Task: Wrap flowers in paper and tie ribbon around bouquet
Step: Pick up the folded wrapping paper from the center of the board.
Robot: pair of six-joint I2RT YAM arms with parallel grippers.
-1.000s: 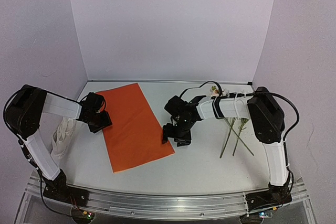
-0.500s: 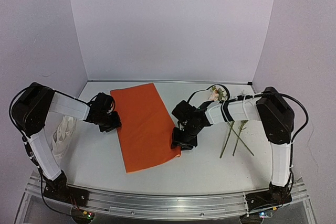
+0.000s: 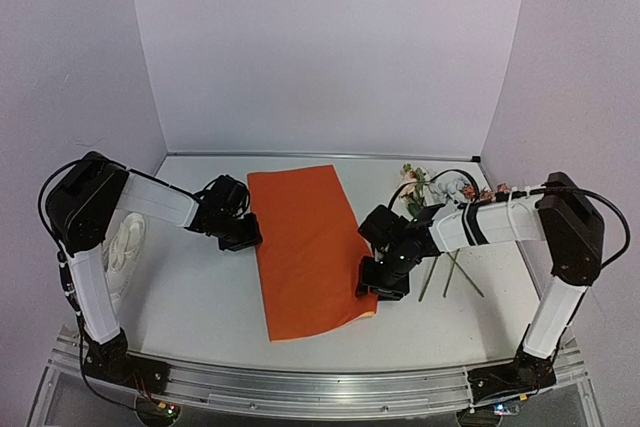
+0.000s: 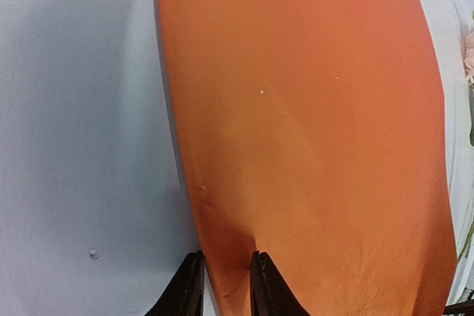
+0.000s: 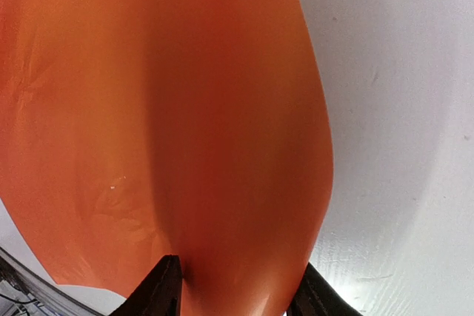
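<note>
Top external: left tool (image 3: pixel 245 240) and right tool (image 3: pixel 379 288) each pinch paper (image 3: pixel 308 247) at opposite edges.

The paper (image 3: pixel 305 247) is plain bright orange, the table (image 3: pixel 190 297) white.

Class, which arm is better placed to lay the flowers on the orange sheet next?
Right, probably. The pastel artificial flowers with green stems lie beside the right claw; the left claw grips the opposite edge of the thin orange paper sheet.

Looks like a robot test lab: plain white walls (image 3: pixel 330 47) past the left claw (image 3: pixel 250 240), white table (image 3: pixel 190 317) under it, metal rail (image 3: pixel 320 389) back behind it.
</note>
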